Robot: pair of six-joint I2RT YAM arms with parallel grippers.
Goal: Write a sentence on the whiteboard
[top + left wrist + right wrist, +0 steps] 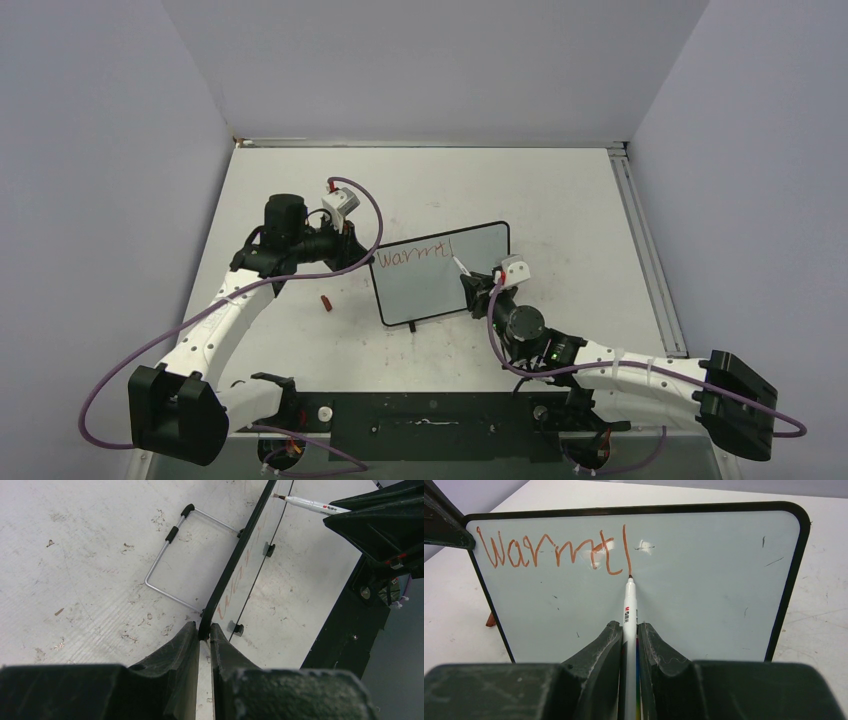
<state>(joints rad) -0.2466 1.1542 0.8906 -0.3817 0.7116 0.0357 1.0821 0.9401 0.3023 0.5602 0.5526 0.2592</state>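
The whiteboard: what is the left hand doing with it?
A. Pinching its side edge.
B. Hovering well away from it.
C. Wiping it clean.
A: the left hand is closed on the black frame of the whiteboard, while the right hand holds the marker to its face.

Plain pale lavender-grey walls (430,60) close in three sides of a white, scuffed and stained bench (560,190), a metal rail (641,240) running along its right edge, all under soft, even light.
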